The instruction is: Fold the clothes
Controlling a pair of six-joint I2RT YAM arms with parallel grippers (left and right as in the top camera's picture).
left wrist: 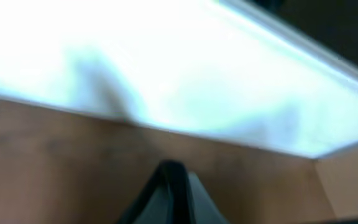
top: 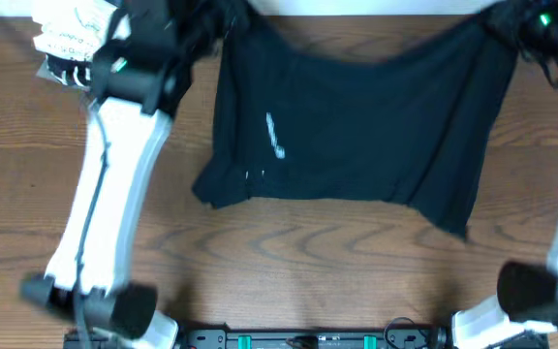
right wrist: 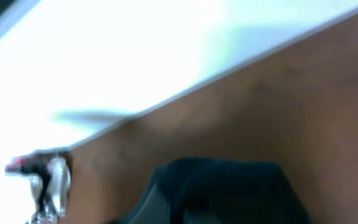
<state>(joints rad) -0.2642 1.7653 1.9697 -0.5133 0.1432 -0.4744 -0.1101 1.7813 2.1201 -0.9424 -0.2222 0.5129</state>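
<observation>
The clothes (top: 356, 126), a large black shirt with a small white mark, hang spread over the far half of the wooden table. Both top corners are lifted and the lower hem trails on the wood. My left gripper (top: 219, 27) is shut on the top left corner. In the left wrist view a thin dark strip of fabric (left wrist: 173, 180) is pinched between its grey fingers (left wrist: 197, 202). My right gripper (top: 500, 21) is shut on the top right corner. In the right wrist view bunched black cloth (right wrist: 229, 183) covers most of its fingers.
A white folded bundle with black lettering (top: 71, 39) lies at the far left corner, behind the left arm (top: 105, 194). The table's far edge (right wrist: 185, 93) meets a bright white surface. Bare wood (top: 308, 262) lies in front of the shirt.
</observation>
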